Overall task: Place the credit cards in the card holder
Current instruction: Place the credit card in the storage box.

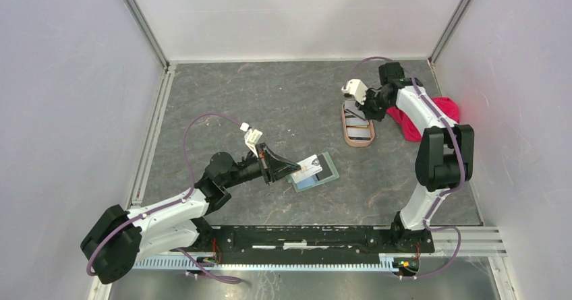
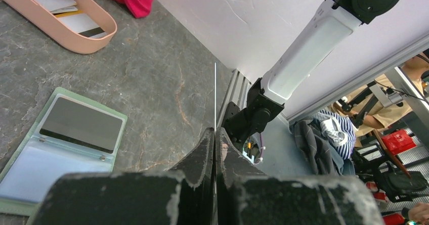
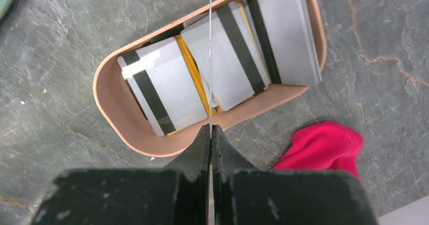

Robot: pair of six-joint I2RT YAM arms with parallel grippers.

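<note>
The card holder (image 1: 322, 174) lies open on the table, sage-green with pale pockets; in the left wrist view (image 2: 30, 184) a dark grey card (image 2: 83, 125) sits in its upper pocket. My left gripper (image 1: 291, 164) is shut on a whitish credit card (image 1: 310, 164) held high above the holder's left part; that card shows edge-on in the left wrist view (image 2: 215, 93). My right gripper (image 1: 365, 108) is shut on another card, seen edge-on (image 3: 210, 48), above the tray. Several whitish and yellow-orange striped cards (image 3: 167, 86) lie in that tray.
The pinkish-brown oblong tray (image 1: 351, 138) stands at the back right, also in the right wrist view (image 3: 116, 129) and the left wrist view (image 2: 81, 38). A red-pink cloth (image 1: 442, 108) lies right of it under the right arm. Frame rails and walls border the table.
</note>
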